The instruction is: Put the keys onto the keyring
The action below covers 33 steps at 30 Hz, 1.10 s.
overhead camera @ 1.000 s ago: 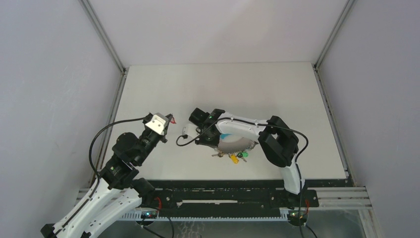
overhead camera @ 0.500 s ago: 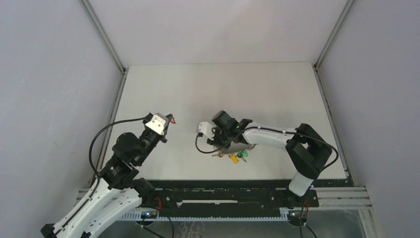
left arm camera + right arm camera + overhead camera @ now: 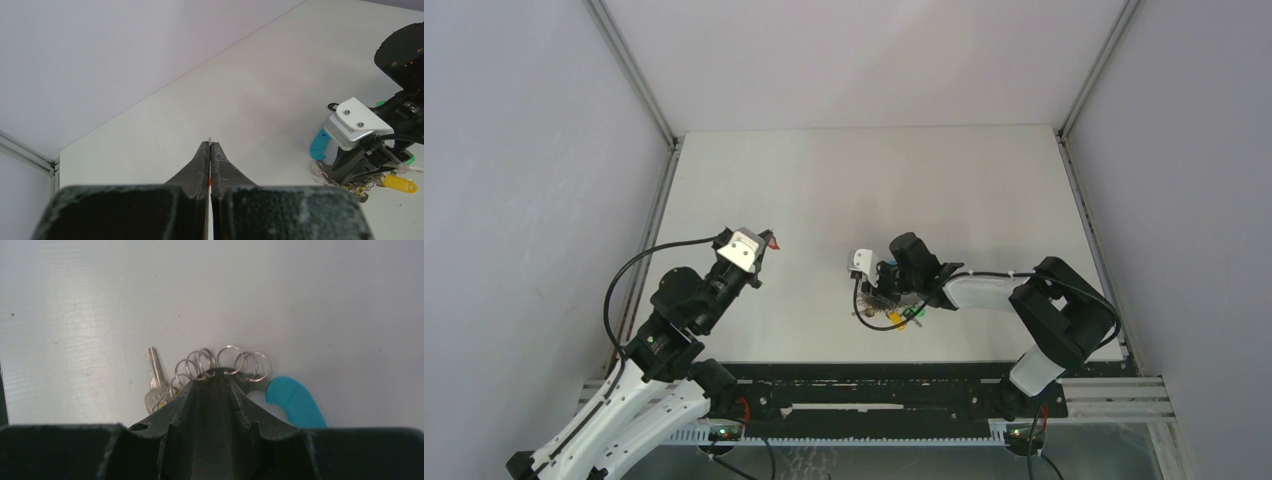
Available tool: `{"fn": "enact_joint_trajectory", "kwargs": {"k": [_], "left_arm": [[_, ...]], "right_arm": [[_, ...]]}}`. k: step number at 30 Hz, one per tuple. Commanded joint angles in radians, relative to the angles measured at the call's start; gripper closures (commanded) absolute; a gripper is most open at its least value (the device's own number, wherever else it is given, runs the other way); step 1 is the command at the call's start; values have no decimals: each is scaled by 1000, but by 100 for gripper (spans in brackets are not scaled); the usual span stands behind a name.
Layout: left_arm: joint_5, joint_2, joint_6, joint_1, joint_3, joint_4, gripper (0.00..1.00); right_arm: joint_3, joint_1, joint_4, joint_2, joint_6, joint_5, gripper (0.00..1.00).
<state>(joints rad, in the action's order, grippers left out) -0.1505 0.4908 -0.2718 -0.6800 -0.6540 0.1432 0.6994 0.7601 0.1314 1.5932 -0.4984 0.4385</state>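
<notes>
My left gripper, left of centre in the overhead view, is pinched tight on the red-tagged key; in its own camera only a thin metal edge and a sliver of red show between the closed fingers. My right gripper is down on the keyring, lower centre of the overhead view, its tips close together among the small wire rings. I cannot tell whether it grips them or only rests there. A bare silver key and a yellow tag already hang on the ring. Key and keyring are well apart, so I judge the task about half done: the key is lifted, but bringing it across and threading it on are left. The table is plain matte white, enclosed by pale grey walls with metal rails at the corners.
</notes>
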Motion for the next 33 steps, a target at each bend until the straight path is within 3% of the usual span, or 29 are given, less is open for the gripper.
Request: {"fn": "enact_joint_trajectory", "kwargs": {"k": [1, 12, 33], "left_arm": [[13, -1, 11, 6, 8, -28, 100], [18, 2, 11, 6, 8, -30, 100], [22, 5, 12, 6, 8, -30, 100]], "right_arm": [[3, -5, 164, 19, -10, 65, 73], [-23, -19, 203, 37, -27, 139, 74], [23, -18, 155, 100, -32, 82, 80]]}}
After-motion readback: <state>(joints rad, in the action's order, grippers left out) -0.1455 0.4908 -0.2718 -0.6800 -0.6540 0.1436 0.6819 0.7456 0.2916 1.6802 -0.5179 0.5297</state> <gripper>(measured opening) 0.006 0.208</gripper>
